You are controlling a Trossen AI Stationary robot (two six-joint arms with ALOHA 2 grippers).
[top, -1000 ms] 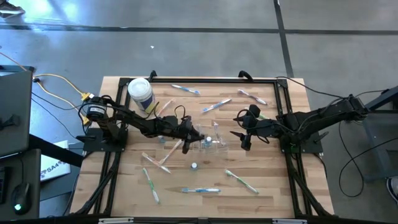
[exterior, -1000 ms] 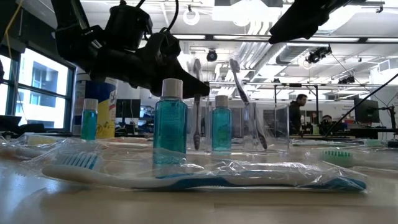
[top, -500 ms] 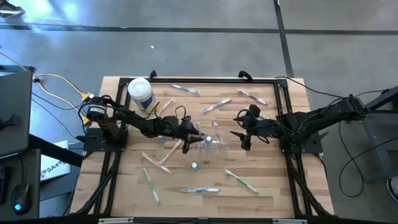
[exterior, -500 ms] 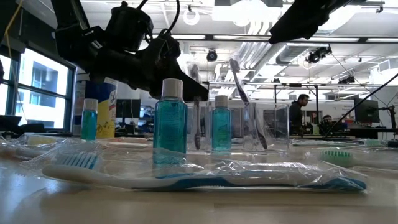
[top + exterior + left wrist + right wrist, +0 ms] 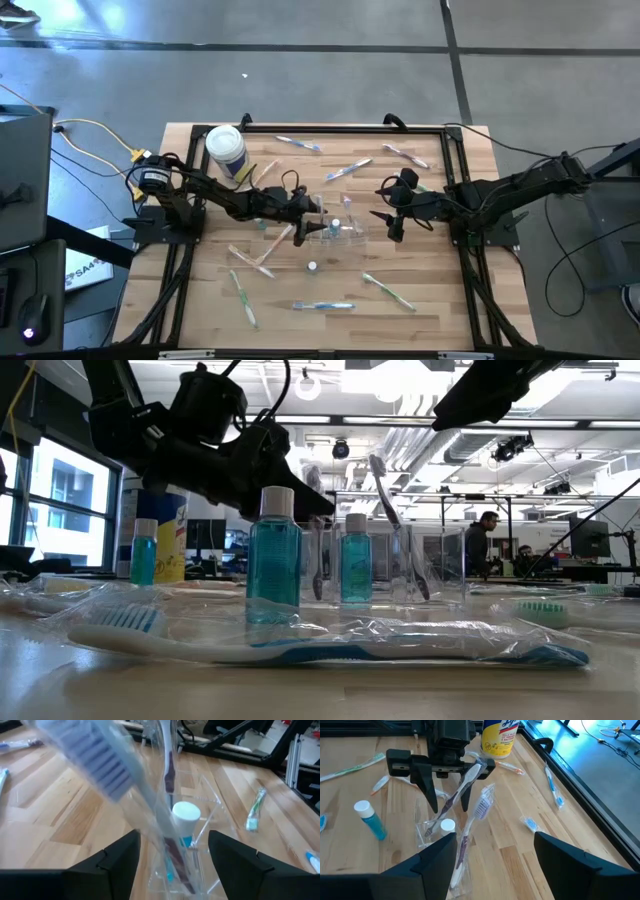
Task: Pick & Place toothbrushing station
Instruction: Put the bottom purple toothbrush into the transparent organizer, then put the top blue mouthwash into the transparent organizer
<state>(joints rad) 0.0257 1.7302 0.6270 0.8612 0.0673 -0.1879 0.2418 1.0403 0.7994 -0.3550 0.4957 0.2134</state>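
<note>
Wooden slats make up the surface (image 5: pixel 430 290), and the clear cup (image 5: pixel 342 231) stands near its middle with wrapped toothbrushes (image 5: pixel 465 827) leaning in it and a white-capped tube (image 5: pixel 185 820) inside. Just beside the cup, the left gripper (image 5: pixel 300 222) has its fingers apart, straddling one wrapped toothbrush (image 5: pixel 461 790) angled down into the cup. On the cup's other side, the right gripper (image 5: pixel 392 225) hovers with fingers spread and nothing between them. Behind the left arm from the cup stands a white-lidded canister (image 5: pixel 227 152).
</note>
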